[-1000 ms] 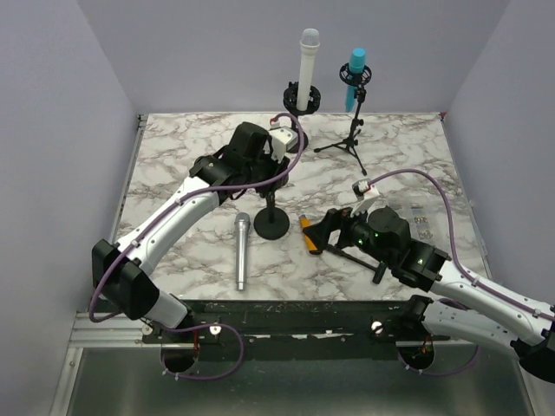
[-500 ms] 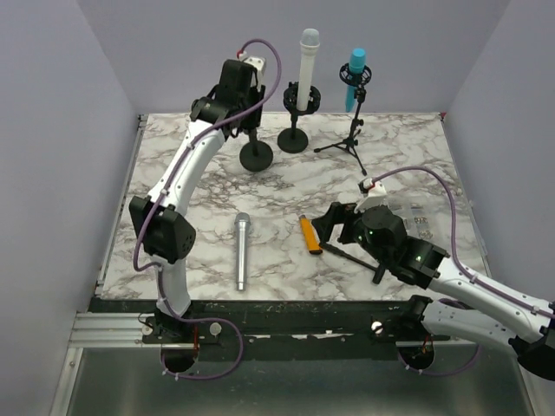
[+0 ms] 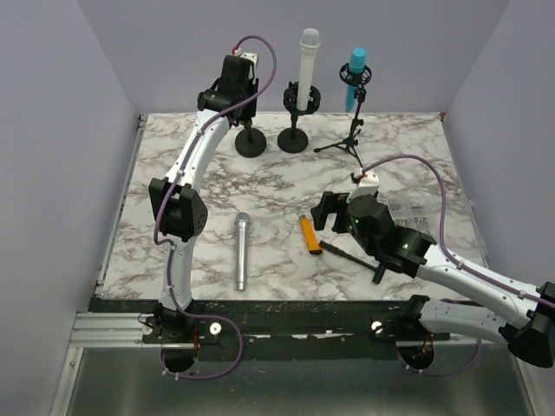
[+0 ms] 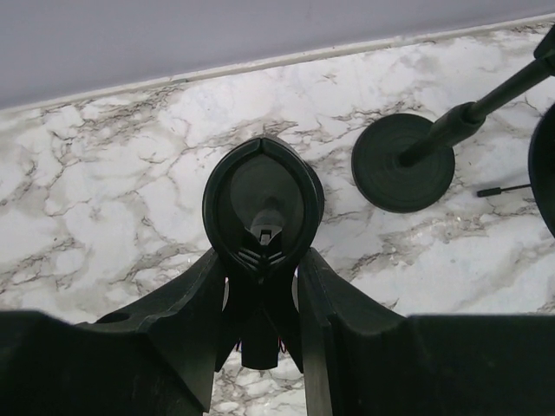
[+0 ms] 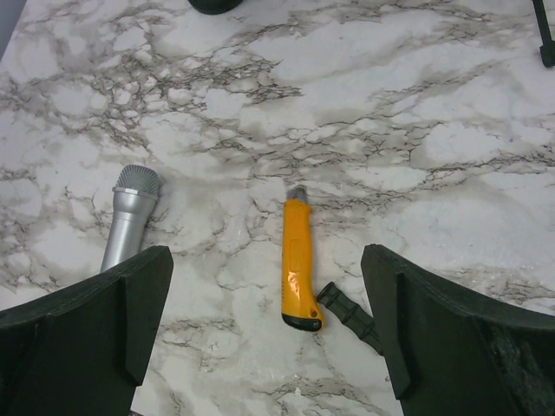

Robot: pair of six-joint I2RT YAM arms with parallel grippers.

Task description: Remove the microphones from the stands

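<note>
A silver microphone [image 3: 241, 251] lies loose on the marble table; it also shows in the right wrist view [image 5: 128, 227]. An empty black stand with a round base [image 3: 251, 146] stands at the back left. My left gripper [image 3: 240, 94] is shut on its black clip [image 4: 263, 204], fingers [image 4: 323, 295] pressed to both sides. A white microphone [image 3: 308, 59] stands upright in a second round-base stand [image 3: 293, 139], whose base shows in the left wrist view [image 4: 401, 163]. A teal microphone [image 3: 355, 74] sits on a tripod stand [image 3: 349, 139]. My right gripper [image 3: 331, 214] is open and empty above the table.
A yellow utility knife [image 3: 308, 236] lies mid-table, below my right gripper's open jaws in the wrist view [image 5: 295, 264]. A thin black rod [image 3: 355, 257] lies beside it, its end visible in the right wrist view [image 5: 349, 317]. Grey walls close in the back and sides.
My left arm has carried the empty black stand from the table's middle to the back left, beside the white microphone's stand. My right gripper has shifted slightly toward the back.
</note>
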